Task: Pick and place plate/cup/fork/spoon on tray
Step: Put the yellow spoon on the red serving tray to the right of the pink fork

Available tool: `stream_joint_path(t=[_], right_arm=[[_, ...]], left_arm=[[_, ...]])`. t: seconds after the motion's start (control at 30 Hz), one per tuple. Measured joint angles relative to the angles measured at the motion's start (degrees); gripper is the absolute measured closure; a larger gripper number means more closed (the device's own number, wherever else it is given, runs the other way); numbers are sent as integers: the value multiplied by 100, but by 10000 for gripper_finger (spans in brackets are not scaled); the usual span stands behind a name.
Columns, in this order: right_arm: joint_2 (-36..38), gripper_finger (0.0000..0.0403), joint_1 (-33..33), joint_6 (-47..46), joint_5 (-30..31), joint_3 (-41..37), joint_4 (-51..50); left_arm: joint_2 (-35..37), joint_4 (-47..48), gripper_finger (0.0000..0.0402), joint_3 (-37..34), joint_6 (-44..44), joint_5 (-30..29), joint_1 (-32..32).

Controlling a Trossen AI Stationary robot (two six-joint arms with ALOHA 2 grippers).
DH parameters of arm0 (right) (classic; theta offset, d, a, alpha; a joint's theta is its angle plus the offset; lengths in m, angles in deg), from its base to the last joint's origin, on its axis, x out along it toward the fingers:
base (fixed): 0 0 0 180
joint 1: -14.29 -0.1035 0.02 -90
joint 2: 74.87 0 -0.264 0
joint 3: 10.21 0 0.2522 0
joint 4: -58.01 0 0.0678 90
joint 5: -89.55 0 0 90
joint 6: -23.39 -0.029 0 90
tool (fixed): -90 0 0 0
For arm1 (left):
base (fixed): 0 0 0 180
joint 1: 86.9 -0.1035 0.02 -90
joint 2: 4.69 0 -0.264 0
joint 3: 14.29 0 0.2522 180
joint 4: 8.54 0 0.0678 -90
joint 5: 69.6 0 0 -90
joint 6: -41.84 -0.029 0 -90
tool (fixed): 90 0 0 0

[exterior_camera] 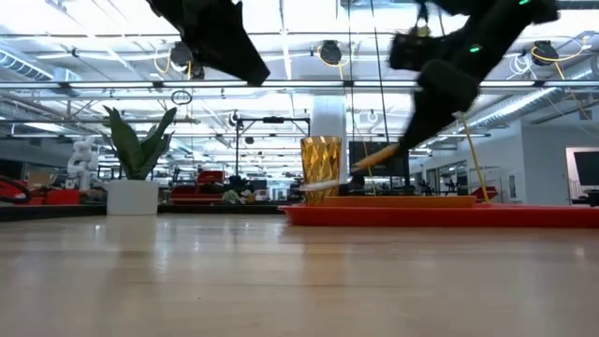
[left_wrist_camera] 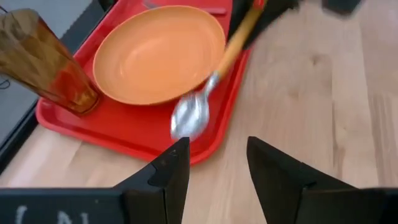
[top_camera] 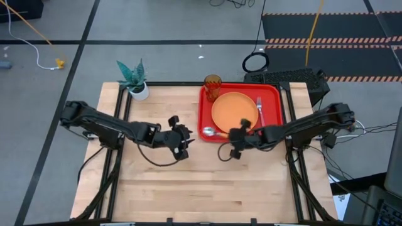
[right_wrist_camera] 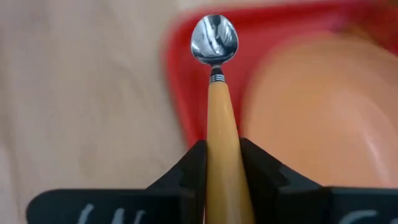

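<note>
The red tray (top_camera: 272, 94) lies at the table's far right, holding the orange plate (top_camera: 233, 108), the amber cup (top_camera: 212, 86) at its far left corner and the fork (top_camera: 259, 110) right of the plate. My right gripper (top_camera: 242, 134) is shut on the orange-handled spoon (top_camera: 213, 132), whose silver bowl (right_wrist_camera: 214, 40) is over the tray's near left corner. My left gripper (top_camera: 186, 137) is open and empty over the bare table left of the tray; its fingers (left_wrist_camera: 180, 168) show in the left wrist view. My right gripper pinches the spoon's orange handle (right_wrist_camera: 221, 134) between its two fingers, which lie along the handle. The spoon sticks out ahead of the fingers toward the table's left, bowl end (left_wrist_camera: 190, 117) lowest. In the low view the spoon (exterior_camera: 370, 161) is tilted above the tray, lifted clear.
A white pot with a teal plant (top_camera: 134, 80) stands at the table's far left corner. Bare wooden table (top_camera: 201, 182) spreads across the near half and the left.
</note>
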Motion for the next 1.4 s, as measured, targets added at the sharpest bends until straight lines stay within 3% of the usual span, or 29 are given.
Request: stream_joint_path(t=[0.2, 0.53, 0.7, 1.0, 1.4], right_arm=[[932, 336, -279, -1635, 590, -95, -1863], [2469, 343, -521, -3222, 1477, -591, -3230], [2905, 343, -508, -3971, 2087, -621, -4243], [2704, 343, -180, -5635, 2505, -629, -5749], [2297, 343, 292, -6229, 2137, -1227, -5526]], left_arm=[[45, 171, 238, -2, -85, 5, -9], [45, 403, 238, -4, -79, 68, 32], [45, 454, 238, -4, -37, 70, 32], [45, 389, 238, -7, 26, 65, 4], [44, 287, 238, -7, 6, 61, 4]])
